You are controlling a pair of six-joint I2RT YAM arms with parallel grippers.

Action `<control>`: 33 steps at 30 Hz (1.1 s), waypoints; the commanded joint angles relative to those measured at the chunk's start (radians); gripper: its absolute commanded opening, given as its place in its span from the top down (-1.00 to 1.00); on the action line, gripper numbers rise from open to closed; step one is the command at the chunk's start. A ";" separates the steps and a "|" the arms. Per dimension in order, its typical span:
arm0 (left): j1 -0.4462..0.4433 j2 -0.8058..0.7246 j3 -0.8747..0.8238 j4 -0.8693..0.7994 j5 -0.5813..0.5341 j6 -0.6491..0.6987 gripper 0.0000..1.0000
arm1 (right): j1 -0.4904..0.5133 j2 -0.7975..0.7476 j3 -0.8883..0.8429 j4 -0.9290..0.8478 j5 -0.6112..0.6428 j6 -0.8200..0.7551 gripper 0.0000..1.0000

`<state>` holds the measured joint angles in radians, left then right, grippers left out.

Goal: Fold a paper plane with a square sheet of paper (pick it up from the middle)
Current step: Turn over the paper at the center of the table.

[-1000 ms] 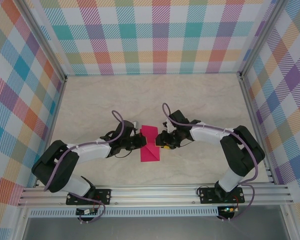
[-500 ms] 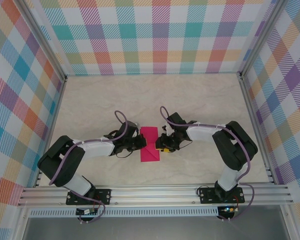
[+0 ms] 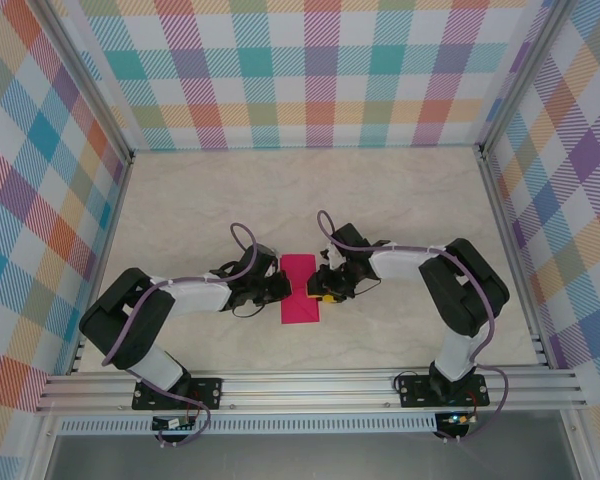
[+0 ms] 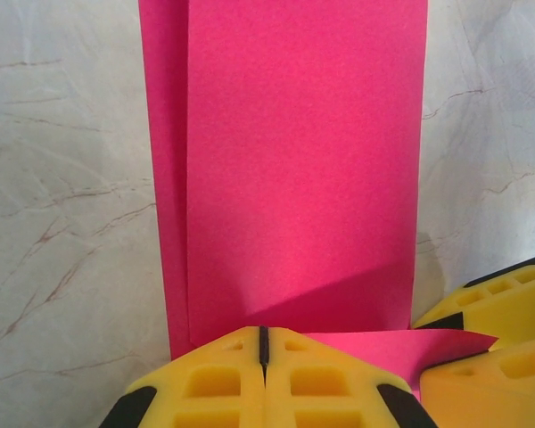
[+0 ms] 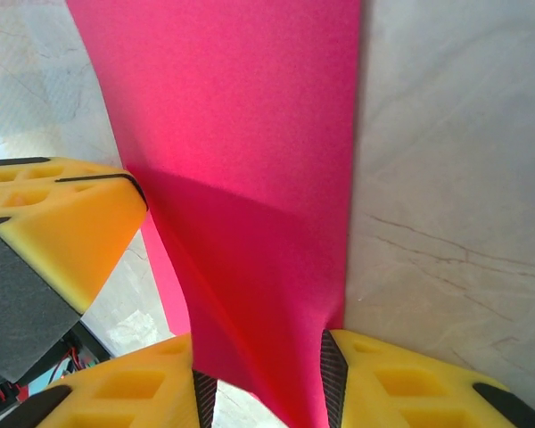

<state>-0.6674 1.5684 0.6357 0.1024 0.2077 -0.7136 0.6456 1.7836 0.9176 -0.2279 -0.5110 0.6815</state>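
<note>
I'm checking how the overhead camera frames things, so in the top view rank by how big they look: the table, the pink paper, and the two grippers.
1. Table, by far the largest.
2. Square sheet of paper, a narrow folded strip.
2 (tied). Left gripper and right gripper: both look about as big as the paper and alike in size, so unranked.

Magenta paper on pale marble, yellow fingers at either side

The square sheet of paper (image 3: 300,288) is plain bright magenta-pink; the table (image 3: 400,200) under it is cream with faint brown veining. The left gripper (image 4: 262,357) and right gripper (image 5: 260,392) have yellow pads edged in black. Beyond the grippers, the walls (image 3: 310,70) carry pastel plaid in teal, orange, pink and purple.
</note>
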 commanded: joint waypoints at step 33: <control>-0.012 0.007 0.032 -0.070 -0.036 -0.004 1.00 | 0.004 0.004 -0.021 0.085 -0.073 0.025 0.44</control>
<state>-0.6685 1.5955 0.6659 0.0719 0.2005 -0.7136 0.6456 1.7859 0.9161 -0.1692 -0.5518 0.7029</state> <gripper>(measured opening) 0.047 0.294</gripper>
